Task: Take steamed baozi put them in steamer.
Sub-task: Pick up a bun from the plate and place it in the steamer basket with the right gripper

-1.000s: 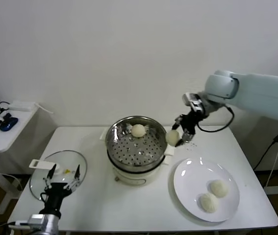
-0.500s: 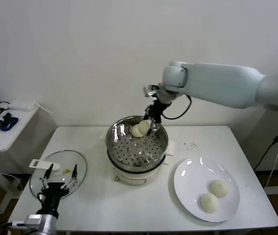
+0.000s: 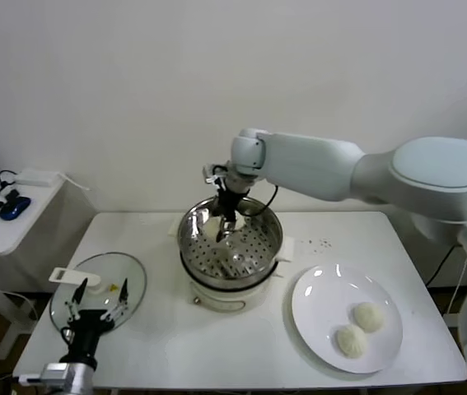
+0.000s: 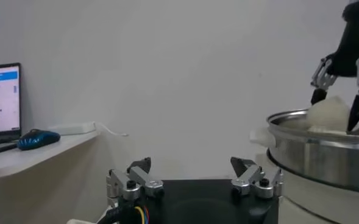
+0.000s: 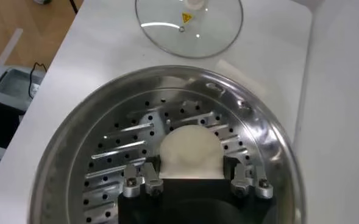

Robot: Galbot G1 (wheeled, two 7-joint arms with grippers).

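While the left gripper (image 3: 99, 299) hangs idle with its fingers spread, well to the left of the steamer (image 3: 230, 244) and high above the near edge of the glass lid (image 3: 99, 292) lying flat on the table (image 3: 167, 346), the work is all happening at the steamer's back rim. There the right gripper (image 3: 226, 231) reaches down over the steel basket, its fingers set either side of one baozi (image 5: 189, 153) that is still held up at about rim height. In the right wrist view the bun fills the gap between the fingers, so they look to be pinching it, and it does not rest on the floor yet. A second bun should be close by in the basket, but the arm hides that spot in the head view.

To the right of the steamer, the white plate (image 3: 315, 317) carries two more baozi (image 3: 357, 327), touching each other near its right edge.

The risks here are mild but real. If the fingers open before the bun is settled, it could roll across the holes and crowd the spot needed later. Soft dough may also stick to a pad and lift as the arm rises. Fingers this near the steel wall could scrape it on the way out.
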